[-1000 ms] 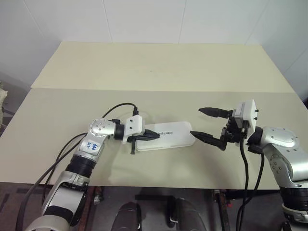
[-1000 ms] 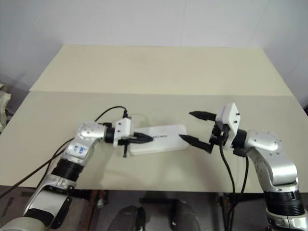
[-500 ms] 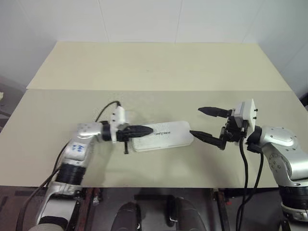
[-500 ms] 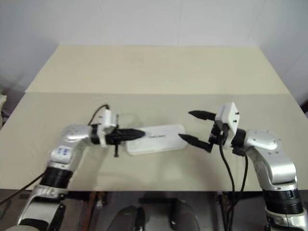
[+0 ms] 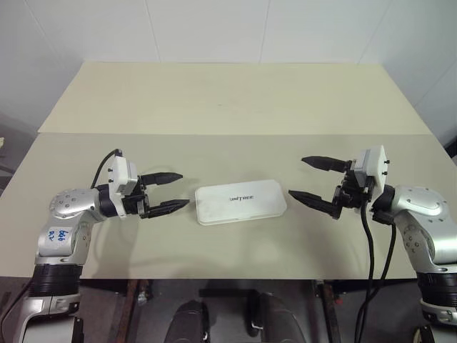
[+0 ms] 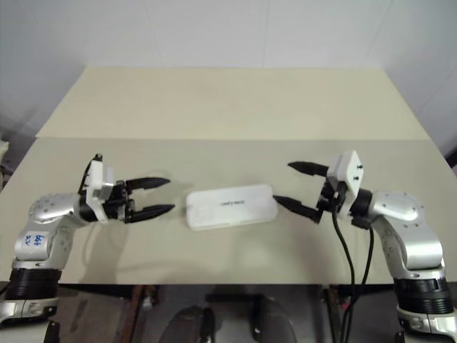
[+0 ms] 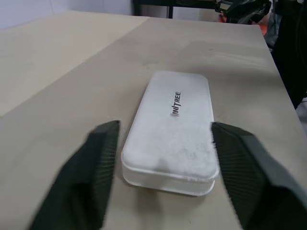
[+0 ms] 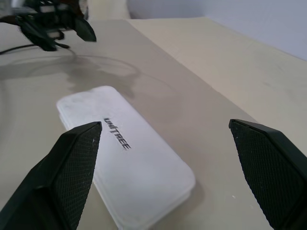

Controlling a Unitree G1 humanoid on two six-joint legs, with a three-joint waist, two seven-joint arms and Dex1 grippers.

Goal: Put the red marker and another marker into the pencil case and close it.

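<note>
Left gripper (image 5: 173,191) back off seemingly shut pencil case (image 5: 240,201).

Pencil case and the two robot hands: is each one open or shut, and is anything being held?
pencil case: shut, lid down, lying flat on the table, nothing touching it.
left hand: open, empty, beside one end of the case, apart from it.
right hand: open wide, empty, beside the other end of the case, apart from it.

Pencil case (image 5: 240,201) closed, flat on counter (image 5: 228,107), between left gripper (image 5: 173,191) and right gripper (image 5: 303,177), touching neither.
</note>
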